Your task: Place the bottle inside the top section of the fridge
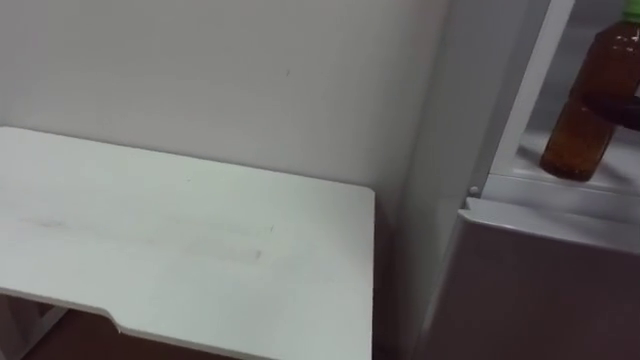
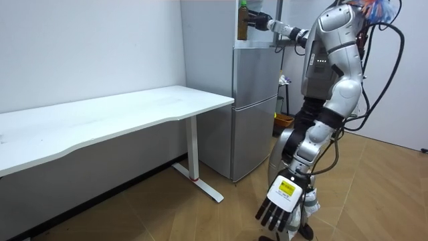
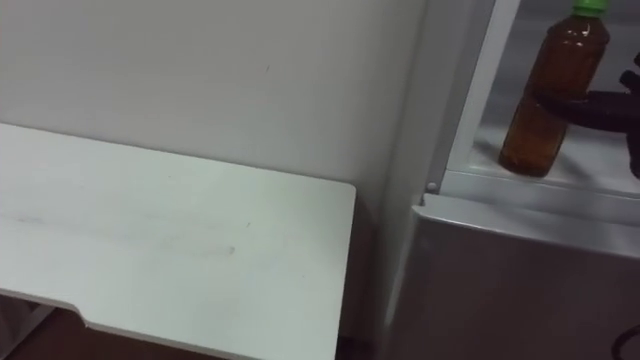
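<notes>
Left eye view: bottle [image 1: 575, 140] stood in the upper fridge [image 1: 540, 290] compt., cap cut off at the frame top. Dark fingers of the right robot hand [image 1: 615, 108] were open at its middle from the right; palm out of frame. White desk [image 1: 200, 250] lay left of the fridge, narrow gap between. Right eye view: same hand, fingers open at the bottle, green cap visible, bottle leaning slightly; couldn't tell whether its base touched the shelf. Room view: robot stood at the fridge, right arm stretched high to the bottle; left robot hand [image 2: 284, 204] hung low, fingers straight and relaxed.
</notes>
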### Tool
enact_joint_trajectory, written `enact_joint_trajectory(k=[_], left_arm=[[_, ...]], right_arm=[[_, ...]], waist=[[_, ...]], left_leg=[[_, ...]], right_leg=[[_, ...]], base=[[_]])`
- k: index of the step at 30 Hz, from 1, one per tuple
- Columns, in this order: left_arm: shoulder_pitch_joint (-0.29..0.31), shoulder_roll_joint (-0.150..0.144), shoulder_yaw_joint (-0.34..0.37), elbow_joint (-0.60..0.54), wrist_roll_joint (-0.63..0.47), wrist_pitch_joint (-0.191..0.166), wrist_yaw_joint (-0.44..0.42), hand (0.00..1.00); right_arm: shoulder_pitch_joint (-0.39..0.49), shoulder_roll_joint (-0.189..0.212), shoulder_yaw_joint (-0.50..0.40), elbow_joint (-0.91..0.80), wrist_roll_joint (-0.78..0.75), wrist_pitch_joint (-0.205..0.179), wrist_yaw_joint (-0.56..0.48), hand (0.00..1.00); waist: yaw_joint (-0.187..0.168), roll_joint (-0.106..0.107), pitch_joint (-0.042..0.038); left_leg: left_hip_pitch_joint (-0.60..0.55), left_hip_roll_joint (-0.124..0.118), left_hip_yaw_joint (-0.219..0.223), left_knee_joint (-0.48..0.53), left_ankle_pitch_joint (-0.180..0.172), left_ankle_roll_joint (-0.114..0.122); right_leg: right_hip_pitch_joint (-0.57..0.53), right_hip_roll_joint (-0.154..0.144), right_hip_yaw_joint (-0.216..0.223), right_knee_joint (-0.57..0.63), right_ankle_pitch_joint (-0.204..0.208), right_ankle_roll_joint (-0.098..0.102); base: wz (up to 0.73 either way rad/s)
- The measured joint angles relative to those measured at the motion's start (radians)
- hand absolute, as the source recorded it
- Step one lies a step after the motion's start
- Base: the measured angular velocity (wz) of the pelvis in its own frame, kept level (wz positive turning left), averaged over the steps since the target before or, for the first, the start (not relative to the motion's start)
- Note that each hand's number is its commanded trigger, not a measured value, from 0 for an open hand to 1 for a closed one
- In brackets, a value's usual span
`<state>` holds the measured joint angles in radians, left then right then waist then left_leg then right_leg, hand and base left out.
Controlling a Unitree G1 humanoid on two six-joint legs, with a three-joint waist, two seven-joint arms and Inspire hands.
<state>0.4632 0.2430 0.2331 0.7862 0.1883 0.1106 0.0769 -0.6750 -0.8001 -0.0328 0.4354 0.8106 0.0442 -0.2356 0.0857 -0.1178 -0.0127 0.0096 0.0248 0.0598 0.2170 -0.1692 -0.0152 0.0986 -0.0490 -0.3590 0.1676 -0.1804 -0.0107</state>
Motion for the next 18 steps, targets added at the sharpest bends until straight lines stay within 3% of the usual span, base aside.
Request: enact_joint_trajectory(k=[5, 9, 15, 18], left_arm=[[-0.003, 0.0, -0.001, -0.001, -0.018, -0.015, 0.008, 0.0], [-0.005, -0.004, 0.0, 0.026, -0.019, -0.031, 0.01, 0.0], [-0.039, -0.011, -0.023, 0.061, -0.049, -0.053, 0.045, 0.0], [-0.044, -0.024, -0.025, 0.071, -0.048, -0.081, 0.047, 0.0]], right_arm=[[0.099, 0.008, -0.074, -0.212, -0.039, -0.004, -0.102, 0.0], [0.213, 0.03, -0.119, -0.425, -0.11, -0.048, -0.166, 0.0], [0.281, 0.116, -0.126, -0.611, -0.184, -0.095, -0.243, 0.0], [0.295, 0.13, -0.134, -0.654, -0.192, -0.121, -0.245, 0.0]], waist=[[-0.015, 0.009, 0.0032], [-0.024, 0.016, 0.0095], [-0.041, 0.027, 0.0169], [-0.049, 0.033, 0.0157]], left_leg=[[0.013, 0.001, 0.01, -0.005, 0.0, 0.0], [0.024, 0.001, 0.022, -0.02, 0.0, 0.0], [0.052, 0.004, 0.048, -0.025, -0.001, 0.001], [0.057, 0.005, 0.059, -0.028, -0.003, 0.004]], right_leg=[[0.011, 0.001, 0.014, 0.001, 0.0, 0.0], [0.017, 0.0, 0.023, 0.0, -0.001, 0.002], [0.017, 0.001, 0.052, 0.001, -0.004, 0.004], [0.015, 0.001, 0.059, 0.003, -0.003, 0.006]], base=[[-0.04], [-0.09], [-0.11], [-0.12]])
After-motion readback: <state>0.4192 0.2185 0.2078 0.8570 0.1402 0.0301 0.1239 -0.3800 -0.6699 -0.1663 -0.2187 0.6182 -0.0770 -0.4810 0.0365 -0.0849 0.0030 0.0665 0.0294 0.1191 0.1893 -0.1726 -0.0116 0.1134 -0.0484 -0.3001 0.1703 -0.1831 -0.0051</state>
